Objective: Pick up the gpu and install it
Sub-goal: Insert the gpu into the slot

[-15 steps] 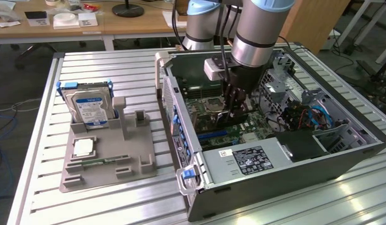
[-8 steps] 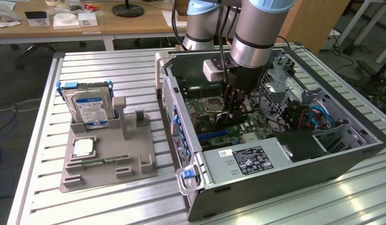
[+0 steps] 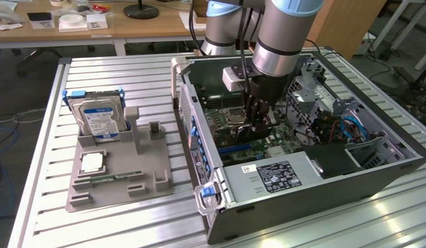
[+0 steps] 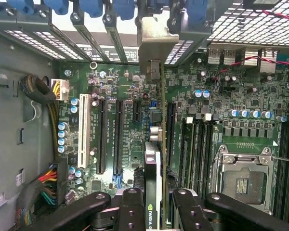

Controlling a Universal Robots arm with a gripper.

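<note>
My gripper (image 3: 258, 114) reaches down into the open computer case (image 3: 295, 173) and is shut on the gpu (image 3: 259, 135). In the wrist view the gpu (image 4: 154, 161) stands edge-on between my two black fingers (image 4: 130, 209), with its black cooler on one face and the thin green board beside it. Its pale metal end bracket (image 4: 154, 41) sits at the case's rear slot openings. The card hangs over the motherboard (image 4: 130, 91), in line with the long black expansion slots (image 4: 118, 137). Whether its lower edge touches a slot is hidden.
A silver hard drive (image 3: 99, 121) with a blue-white label stands in a grey holder (image 3: 120, 173) at the exterior view's left, with a memory stick (image 3: 106, 179) lying on it. Cable bundles (image 4: 45, 185), the CPU socket (image 4: 243, 178) and the power supply (image 3: 278, 175) crowd the case.
</note>
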